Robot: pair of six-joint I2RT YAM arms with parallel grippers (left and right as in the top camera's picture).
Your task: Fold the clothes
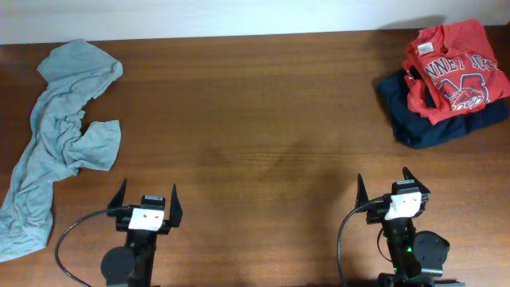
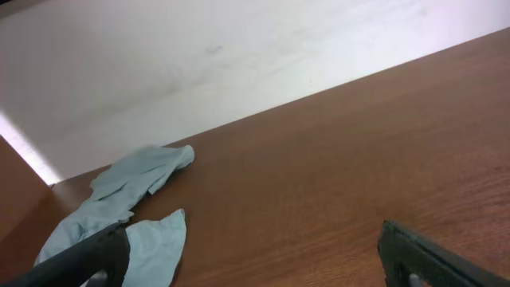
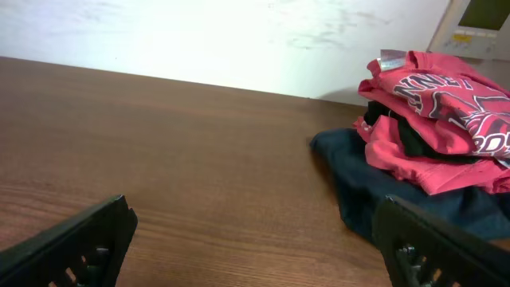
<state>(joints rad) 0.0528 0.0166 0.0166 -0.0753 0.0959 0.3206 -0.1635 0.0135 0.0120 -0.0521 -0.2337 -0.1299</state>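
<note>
One of the clothes, a pale grey-green T-shirt (image 1: 60,135), lies crumpled in a long strip along the table's left side; the left wrist view shows the T-shirt (image 2: 131,199) at lower left. My left gripper (image 1: 147,195) stands open near the front edge, right of the shirt's lower end and apart from it, with bare wood between its fingers (image 2: 100,255). My right gripper (image 1: 393,185) is open too, at the front right, holding nothing; in its own view the fingers (image 3: 88,239) frame bare table.
A red shirt with white lettering (image 1: 454,68) lies on a folded dark navy garment (image 1: 426,119) at the back right corner, seen also in the right wrist view as the red shirt (image 3: 434,112). A pale wall runs behind the wooden table (image 1: 255,119).
</note>
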